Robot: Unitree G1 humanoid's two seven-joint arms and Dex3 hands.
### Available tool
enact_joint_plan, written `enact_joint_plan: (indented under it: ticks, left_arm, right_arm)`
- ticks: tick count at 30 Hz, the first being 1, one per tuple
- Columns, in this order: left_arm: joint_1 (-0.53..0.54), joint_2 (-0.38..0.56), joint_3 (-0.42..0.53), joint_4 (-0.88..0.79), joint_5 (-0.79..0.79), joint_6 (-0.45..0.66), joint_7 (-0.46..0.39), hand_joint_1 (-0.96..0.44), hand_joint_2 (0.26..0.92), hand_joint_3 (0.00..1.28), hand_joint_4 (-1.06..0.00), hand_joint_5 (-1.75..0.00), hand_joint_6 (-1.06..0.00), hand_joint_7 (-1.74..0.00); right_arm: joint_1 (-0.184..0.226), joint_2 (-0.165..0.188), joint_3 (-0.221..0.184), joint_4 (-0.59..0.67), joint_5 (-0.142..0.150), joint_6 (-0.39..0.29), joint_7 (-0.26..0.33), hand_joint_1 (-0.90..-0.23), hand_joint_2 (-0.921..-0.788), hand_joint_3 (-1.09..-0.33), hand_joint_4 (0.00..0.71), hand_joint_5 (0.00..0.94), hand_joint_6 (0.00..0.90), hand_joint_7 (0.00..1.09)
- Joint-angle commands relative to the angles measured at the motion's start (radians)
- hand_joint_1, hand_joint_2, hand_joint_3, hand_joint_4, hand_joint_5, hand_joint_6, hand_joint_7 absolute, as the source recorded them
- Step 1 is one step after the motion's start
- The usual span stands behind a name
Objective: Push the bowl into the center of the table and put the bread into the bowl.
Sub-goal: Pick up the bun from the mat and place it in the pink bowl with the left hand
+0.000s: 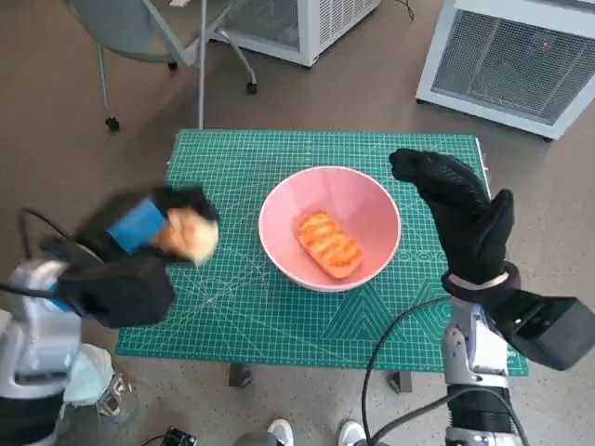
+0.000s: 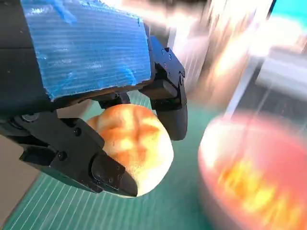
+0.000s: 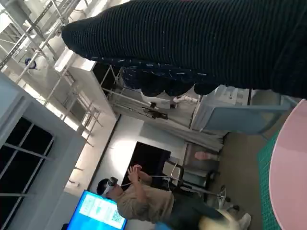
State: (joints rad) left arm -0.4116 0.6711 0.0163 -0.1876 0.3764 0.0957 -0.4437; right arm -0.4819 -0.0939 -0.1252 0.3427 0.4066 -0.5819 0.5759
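The left hand (image 1: 139,243) is gripping a round, glossy bread roll (image 2: 132,146) left of the smooth pink bowl (image 1: 372,200), which is holding a ridged orange pastry (image 1: 328,243) mid-table (image 1: 232,158). The knitted right hand (image 1: 460,212) is hovering released, fingers apart, right of it.

Head cam steeply overhead, wrist cams close (sharing pink bowl (image 1: 330,228))

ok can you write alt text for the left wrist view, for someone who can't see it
A blue-taped black left robot hand holds a round golden bread roll between its fingers, above a green cutting mat. Beside it, blurred, is a pink bowl with another orange-brown piece of bread inside.
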Motion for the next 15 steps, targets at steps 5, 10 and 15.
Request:
enact_joint_plan:
  ticks: [5,10,15]
  left_arm:
    - [-0.028,-0.03,-0.012,-0.038,0.001,0.005,0.022,0.0,0.914,0.08,-0.71,-1.11,-0.6,-1.23]
    - [-0.18,-0.099,-0.138,-0.086,0.032,0.049,-0.041,0.0,0.907,0.07,-0.73,-1.17,-0.63,-1.11]
    - [-0.259,-0.156,-0.213,-0.033,0.073,0.02,-0.018,0.0,0.904,0.06,-0.76,-1.18,-0.67,-1.03]
  right_arm:
    - [0.022,-0.001,-0.002,0.012,-0.003,0.015,0.003,-0.621,-0.921,-0.659,0.159,0.011,-0.001,0.42]
    - [0.025,-0.007,-0.004,0.005,-0.003,0.019,0.002,-0.621,-0.921,-0.661,0.159,0.011,-0.001,0.42]
    - [0.027,-0.011,-0.006,-0.002,-0.001,0.023,0.001,-0.62,-0.921,-0.662,0.159,0.01,-0.001,0.42]
